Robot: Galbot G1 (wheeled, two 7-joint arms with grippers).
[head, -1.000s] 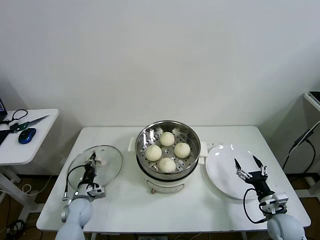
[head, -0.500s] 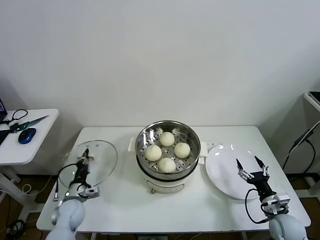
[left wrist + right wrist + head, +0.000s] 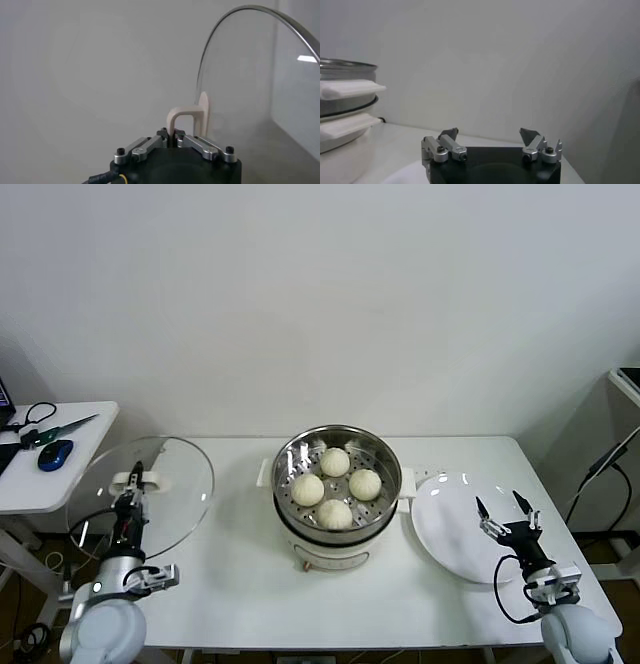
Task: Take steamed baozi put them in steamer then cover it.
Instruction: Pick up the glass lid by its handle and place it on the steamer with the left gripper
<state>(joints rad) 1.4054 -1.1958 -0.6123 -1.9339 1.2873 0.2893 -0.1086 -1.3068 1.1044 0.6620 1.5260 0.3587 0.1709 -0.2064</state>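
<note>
Left tool (image 3: 131,496) grips lid (image 3: 140,496), left of steamer (image 3: 337,487).

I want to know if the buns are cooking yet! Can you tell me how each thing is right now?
steamed baozi: all four in the steamer tray.
steamer: uncovered, on the table.
glass lid: lifted, tilted, left of the steamer.
left end effector: shut on the lid's handle.
right end effector: open, holding nothing, over the plate.
white plate: empty, right of the steamer.
</note>
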